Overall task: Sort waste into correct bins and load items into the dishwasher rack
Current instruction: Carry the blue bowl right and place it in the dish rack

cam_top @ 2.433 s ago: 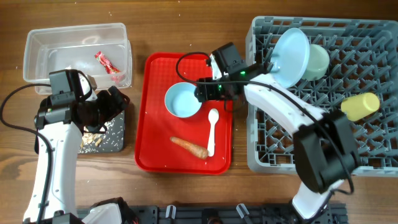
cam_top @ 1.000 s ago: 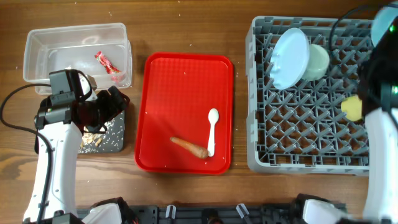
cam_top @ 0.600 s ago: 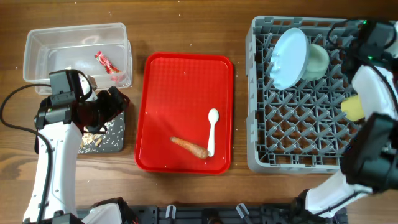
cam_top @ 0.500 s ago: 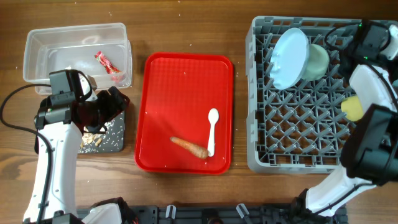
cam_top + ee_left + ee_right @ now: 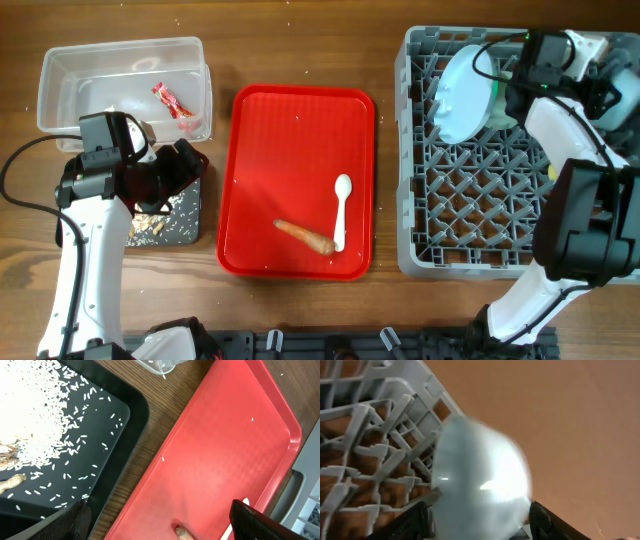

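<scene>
Above the wooden table [image 5: 300, 40], the right gripper [image 5: 479, 525] gapes at the rack [image 5: 480, 200] edge, so the bowl [image 5: 480, 480] could roll out. The left gripper [image 5: 160, 520] gapes too.

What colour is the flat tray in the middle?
The tray is red, clearest in the overhead view.

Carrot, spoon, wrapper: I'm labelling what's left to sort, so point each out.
carrot [image 5: 305, 236], overhead view, mid-body
spoon [image 5: 340, 215], overhead view, mid-handle
wrapper [image 5: 171, 100], overhead view, its middle
</scene>
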Robot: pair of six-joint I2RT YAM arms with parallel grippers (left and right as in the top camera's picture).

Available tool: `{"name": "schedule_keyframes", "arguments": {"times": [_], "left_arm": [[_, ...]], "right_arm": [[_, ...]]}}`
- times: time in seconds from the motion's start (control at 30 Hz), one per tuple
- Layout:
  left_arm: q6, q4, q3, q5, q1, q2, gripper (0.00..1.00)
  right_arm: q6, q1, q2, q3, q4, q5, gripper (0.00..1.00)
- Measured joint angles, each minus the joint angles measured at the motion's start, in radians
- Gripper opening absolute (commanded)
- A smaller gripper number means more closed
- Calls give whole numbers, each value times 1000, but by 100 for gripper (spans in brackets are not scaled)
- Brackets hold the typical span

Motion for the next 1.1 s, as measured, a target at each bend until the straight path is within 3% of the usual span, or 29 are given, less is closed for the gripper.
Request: {"name": "schedule_keyframes", "arguments": {"times": [0.27, 0.4, 0.47, 0.63, 0.7, 0.83, 1.1], "left_arm": [[0, 0, 0, 0, 0, 0, 91], [0, 0, 0, 0, 0, 0, 91], [0, 0, 0, 0, 0, 0, 92], [0, 0, 0, 0, 0, 0, 92], [0, -1, 0, 0, 0, 0, 92], [0, 0, 0, 0, 0, 0, 93], [0, 0, 0, 0, 0, 0, 94]], "right_arm": [[8, -8, -100, 0, 5, -115, 82], [9, -23, -206, 0, 1, -227, 83], [15, -28, -330, 2, -66, -413, 83], [33, -21, -436, 7, -284, -851, 82], [54, 8, -471, 7, -355, -1059, 82], [84, 111, -488, 7, -481, -1277, 82], [178, 383, -488, 7, -636, -1361, 84]]}}
